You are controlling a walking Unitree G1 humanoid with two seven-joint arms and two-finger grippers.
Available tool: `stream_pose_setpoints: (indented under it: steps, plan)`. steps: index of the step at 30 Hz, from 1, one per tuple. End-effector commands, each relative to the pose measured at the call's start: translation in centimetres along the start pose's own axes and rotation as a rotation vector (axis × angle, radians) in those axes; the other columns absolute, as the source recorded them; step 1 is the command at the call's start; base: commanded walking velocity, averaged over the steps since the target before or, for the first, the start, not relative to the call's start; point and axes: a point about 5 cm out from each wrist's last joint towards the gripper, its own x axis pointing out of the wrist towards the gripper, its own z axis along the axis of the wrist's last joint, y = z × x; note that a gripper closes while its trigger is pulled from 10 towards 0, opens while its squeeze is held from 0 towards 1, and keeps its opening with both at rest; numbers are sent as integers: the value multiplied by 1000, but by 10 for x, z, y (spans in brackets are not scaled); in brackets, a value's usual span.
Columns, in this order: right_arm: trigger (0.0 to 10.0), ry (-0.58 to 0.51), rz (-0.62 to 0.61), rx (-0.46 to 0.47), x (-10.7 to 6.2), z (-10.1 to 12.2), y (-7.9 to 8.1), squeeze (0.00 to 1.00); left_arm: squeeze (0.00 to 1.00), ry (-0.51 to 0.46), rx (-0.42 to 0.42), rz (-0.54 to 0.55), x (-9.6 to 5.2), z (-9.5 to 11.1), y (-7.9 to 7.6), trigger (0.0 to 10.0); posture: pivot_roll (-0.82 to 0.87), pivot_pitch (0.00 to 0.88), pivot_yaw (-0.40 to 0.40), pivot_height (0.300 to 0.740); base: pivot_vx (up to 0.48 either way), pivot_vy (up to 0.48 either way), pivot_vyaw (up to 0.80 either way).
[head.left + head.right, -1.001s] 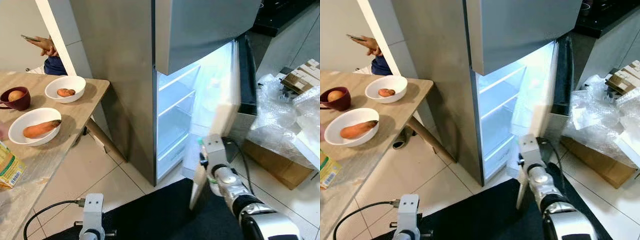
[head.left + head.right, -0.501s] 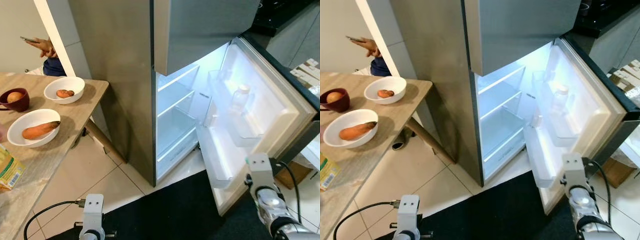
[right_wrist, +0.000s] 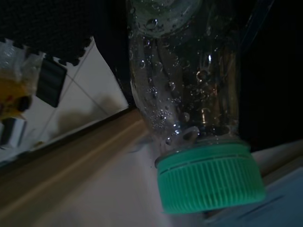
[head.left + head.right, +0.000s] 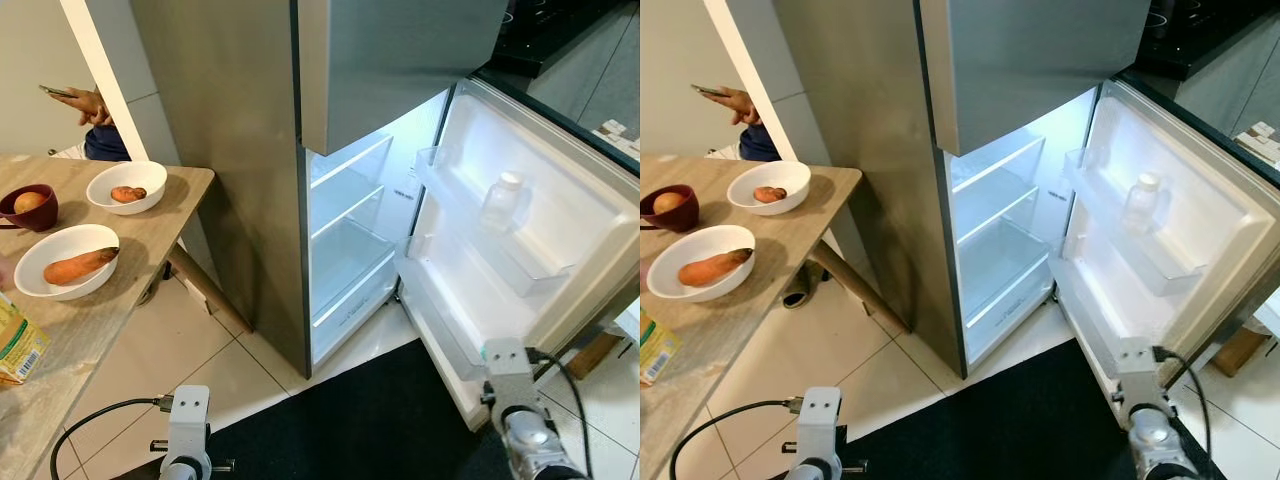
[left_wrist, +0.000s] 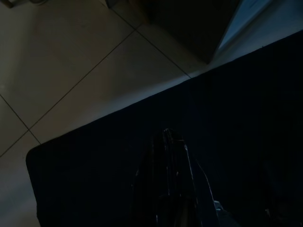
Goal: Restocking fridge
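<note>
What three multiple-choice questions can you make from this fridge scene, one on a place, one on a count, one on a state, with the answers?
1. Where does the clear bottle stand?
A. On the wooden table
B. In a fridge door shelf
C. On the floor

2. How many white bowls are on the wooden table?
A. One
B. Two
C. Four

3. What state is the lower fridge door in?
A. Swung open
B. Shut
C. Taken off

Answers:
1 B, the bottle sits in a door bin.
2 B, the near white bowl holds a sweet potato and the far white bowl a smaller one; the third bowl is dark red.
3 A, the lit fridge shelves are exposed.
</note>
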Motion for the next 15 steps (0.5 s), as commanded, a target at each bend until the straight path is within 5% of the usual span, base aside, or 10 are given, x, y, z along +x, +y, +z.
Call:
stream_pose_setpoints:
  steps: [1,15]
  plan:
    - [10000,2,41,-33,-4,-6,12,0,0,18,10,8,-1,-3,4,10000,-118,65,32,740,0,0,0]
    - [10000,-24,148,-94,-11,-11,41,0,0,2,0,8,0,0,1,10000,-107,83,38,740,0,0,0]
